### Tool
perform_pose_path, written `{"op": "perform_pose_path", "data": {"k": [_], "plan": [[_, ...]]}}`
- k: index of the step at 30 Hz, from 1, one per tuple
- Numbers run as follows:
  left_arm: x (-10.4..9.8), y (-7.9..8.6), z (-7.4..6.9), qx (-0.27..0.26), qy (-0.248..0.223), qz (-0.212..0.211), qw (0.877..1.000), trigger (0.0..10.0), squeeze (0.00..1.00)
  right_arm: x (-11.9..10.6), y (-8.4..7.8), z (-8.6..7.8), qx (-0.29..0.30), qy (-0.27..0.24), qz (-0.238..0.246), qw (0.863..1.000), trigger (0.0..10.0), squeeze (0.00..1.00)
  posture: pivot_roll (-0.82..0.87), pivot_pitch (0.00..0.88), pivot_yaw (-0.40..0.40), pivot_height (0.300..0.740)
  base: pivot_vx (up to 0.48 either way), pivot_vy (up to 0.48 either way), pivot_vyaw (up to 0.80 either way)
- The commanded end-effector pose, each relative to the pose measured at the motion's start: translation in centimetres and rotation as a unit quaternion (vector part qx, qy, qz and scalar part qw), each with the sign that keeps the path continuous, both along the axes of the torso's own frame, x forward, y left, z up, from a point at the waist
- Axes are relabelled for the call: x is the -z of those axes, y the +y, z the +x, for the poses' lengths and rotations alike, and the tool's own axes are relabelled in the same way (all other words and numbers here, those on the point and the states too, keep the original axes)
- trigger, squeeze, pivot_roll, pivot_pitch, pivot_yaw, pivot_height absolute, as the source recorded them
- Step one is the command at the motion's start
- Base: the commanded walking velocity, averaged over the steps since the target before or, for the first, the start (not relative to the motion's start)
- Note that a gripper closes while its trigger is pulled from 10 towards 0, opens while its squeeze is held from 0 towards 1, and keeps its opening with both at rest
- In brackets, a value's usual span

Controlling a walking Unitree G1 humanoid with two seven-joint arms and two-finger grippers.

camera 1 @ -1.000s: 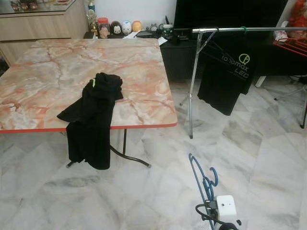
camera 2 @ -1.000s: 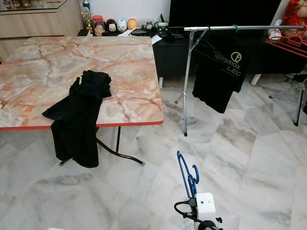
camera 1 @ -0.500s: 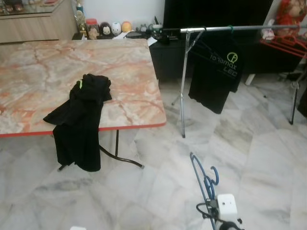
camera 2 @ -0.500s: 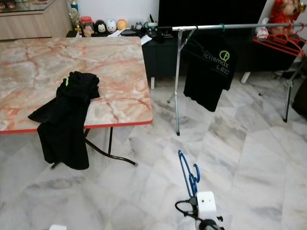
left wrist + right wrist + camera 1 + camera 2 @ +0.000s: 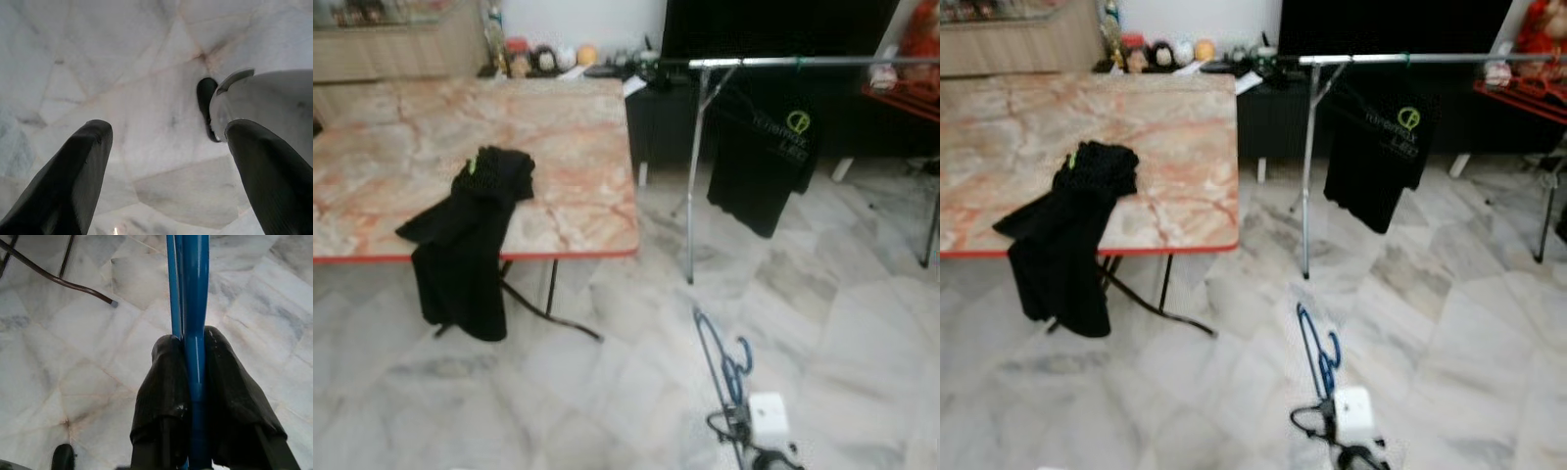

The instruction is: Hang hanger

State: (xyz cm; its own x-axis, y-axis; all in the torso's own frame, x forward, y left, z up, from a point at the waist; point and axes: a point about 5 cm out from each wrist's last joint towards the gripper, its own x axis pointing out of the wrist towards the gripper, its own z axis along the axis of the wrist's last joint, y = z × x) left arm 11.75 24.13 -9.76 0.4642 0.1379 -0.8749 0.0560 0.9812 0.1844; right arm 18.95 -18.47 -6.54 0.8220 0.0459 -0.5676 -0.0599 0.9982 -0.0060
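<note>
The blue hanger (image 5: 194, 308) was clamped tight between the right gripper (image 5: 195, 377) fingers, which were closed flat on its bar, so nothing was left to reach for there. Its long axis was run straight out past the fingertips, along the line of the fingers, with the hook end (image 5: 742, 354) curled out away from the wrist, as seen from the head views. It was carried low, over the marble floor (image 5: 607, 392), not yet anywhere near rail height.

The thing the next move was judged to hinge on: the rail (image 5: 803, 62) was well ahead of and above the fingers, a bit off to the right, with a black shirt (image 5: 769, 157) already hung from it. So the hanger probably had to be lifted a lot and the hook turned over the rail. The right arm was the nearer one anyway, and it already had the goods.

The left gripper (image 5: 166, 161) was spread wide with nothing between its fingers, pointed down at bare floor, idle.

Further out on the left, a table (image 5: 578, 147) was seen with a black garment (image 5: 470, 235) slumped over its edge. The head views were pretty blurred, fwiw.
</note>
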Motion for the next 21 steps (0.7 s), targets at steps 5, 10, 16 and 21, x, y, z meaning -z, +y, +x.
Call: {"op": "perform_pose_path", "data": {"k": [5,10,16,21], "plan": [[0.16,-0.34,-0.2,0.006,0.008,-0.004,1.0,10.0,0.0,-0.15,-0.83,-0.03,0.011,-0.005,-0.007,1.0,10.0,0.0,-0.08,0.0,-0.025,0.74,0.0,-0.3,0.0],[0.15,-0.29,-0.19,0.008,0.008,-0.003,1.0,10.0,0.0,-0.15,-0.79,-0.01,0.012,-0.005,-0.007,1.0,10.0,0.0,-0.08,0.0,-0.023,0.74,0.0,-0.302,0.0],[0.14,-0.29,-0.16,0.008,0.007,-0.003,1.0,10.0,0.0,-0.15,-0.86,-0.01,0.013,-0.004,-0.007,1.0,10.0,0.0,-0.08,0.0,-0.024,0.74,0.0,-0.301,0.0],[0.13,-0.31,-0.09,0.007,0.007,-0.005,1.0,10.0,0.0,-0.2,-0.99,0.07,0.016,-0.004,-0.008,1.0,10.0,0.0,-0.08,0.0,-0.028,0.74,0.0,-0.304,0.0]]}}
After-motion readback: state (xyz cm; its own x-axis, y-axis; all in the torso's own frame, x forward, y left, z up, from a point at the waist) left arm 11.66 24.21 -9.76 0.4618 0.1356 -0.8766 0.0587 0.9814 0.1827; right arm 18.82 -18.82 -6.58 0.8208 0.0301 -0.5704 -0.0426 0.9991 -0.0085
